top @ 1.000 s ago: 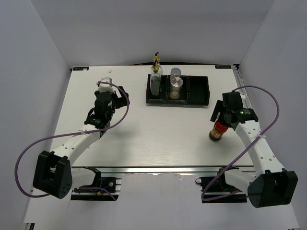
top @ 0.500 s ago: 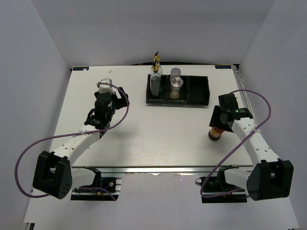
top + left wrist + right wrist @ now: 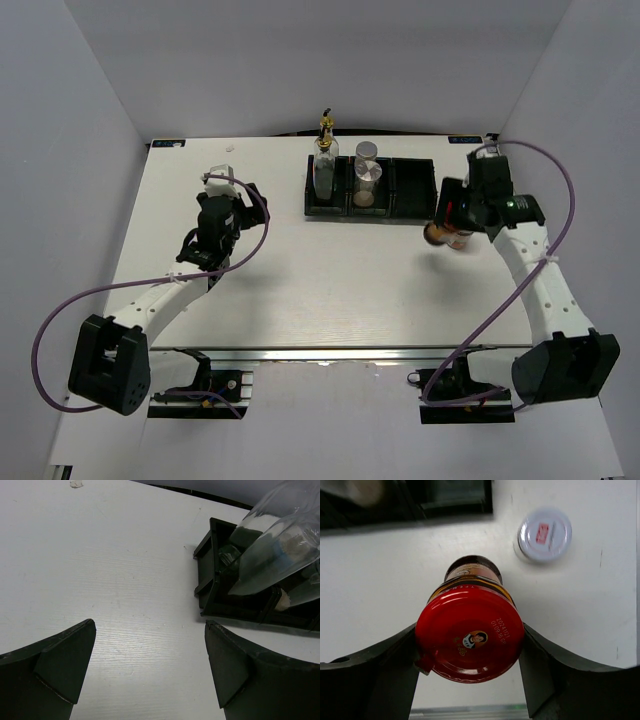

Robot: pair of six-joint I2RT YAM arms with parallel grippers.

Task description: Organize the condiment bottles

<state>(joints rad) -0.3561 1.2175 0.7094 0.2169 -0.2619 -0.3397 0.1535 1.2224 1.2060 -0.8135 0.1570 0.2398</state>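
My right gripper (image 3: 457,222) is shut on the red-lidded dark jar (image 3: 437,234) and holds it above the table, just off the right end of the black tray (image 3: 415,190). In the right wrist view the fingers (image 3: 395,660) press both sides of its red lid (image 3: 470,635). A small white-lidded jar (image 3: 544,534) stands on the table beyond it. Two clear glass bottles with gold spouts stand in the tray's left compartment, two silver-capped shakers (image 3: 367,170) in the middle one. My left gripper (image 3: 240,205) is open and empty over bare table (image 3: 148,645).
The tray's right compartment holds nothing. In the left wrist view the tray (image 3: 210,580) lies ahead to the right with glassware (image 3: 280,550) in it. White walls close in the table on the left, back and right.
My right gripper has lifted the red-lidded jar off the front right of the table and carried it back toward the tray's right end. The left arm has barely moved.
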